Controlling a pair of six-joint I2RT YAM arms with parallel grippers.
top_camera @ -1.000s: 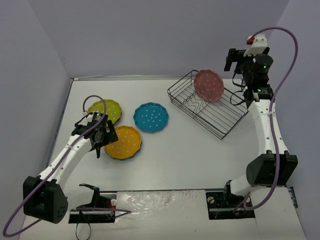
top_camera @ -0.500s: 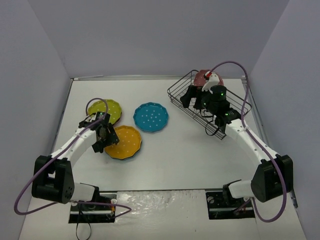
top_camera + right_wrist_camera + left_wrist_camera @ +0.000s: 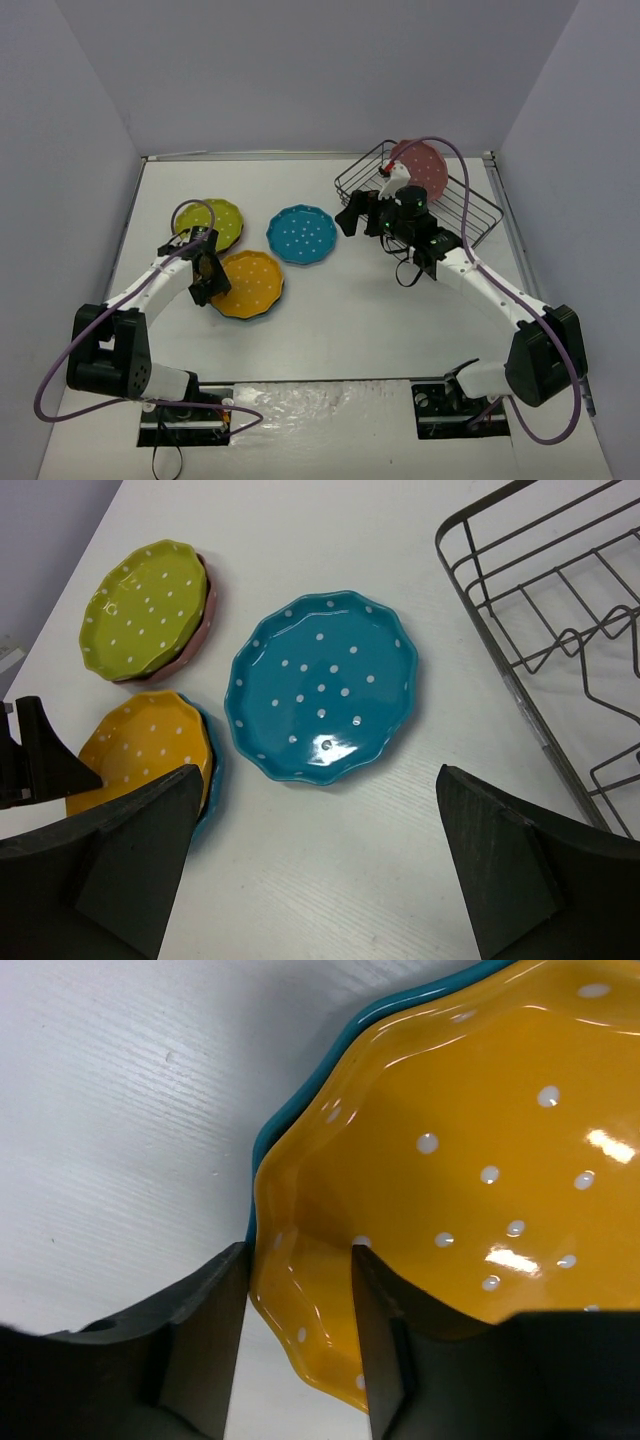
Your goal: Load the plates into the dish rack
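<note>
My left gripper point(image 3: 207, 281) point(image 3: 300, 1260) is closing on the left rim of the orange plate point(image 3: 248, 285) point(image 3: 450, 1160), one finger outside the edge and one on the inside. That plate lies on a teal plate point(image 3: 300, 1100) point(image 3: 207, 780). My right gripper point(image 3: 358, 215) point(image 3: 320, 770) hangs open above the table, just right of a lone teal plate point(image 3: 301, 234) point(image 3: 322, 685). A lime green plate point(image 3: 213, 220) point(image 3: 145, 602) lies on a reddish one point(image 3: 207, 610). A pink plate point(image 3: 420, 170) stands upright in the dish rack point(image 3: 472, 214) point(image 3: 540, 630).
The black wire rack stands at the back right, skewed to the table's edges. The grey walls close in on the left, back and right. Purple cables loop over both arms.
The left jaws have narrowed onto the orange plate's rim. The right arm has swung down from behind the rack and leftward, ending above the table near the lone teal plate.
</note>
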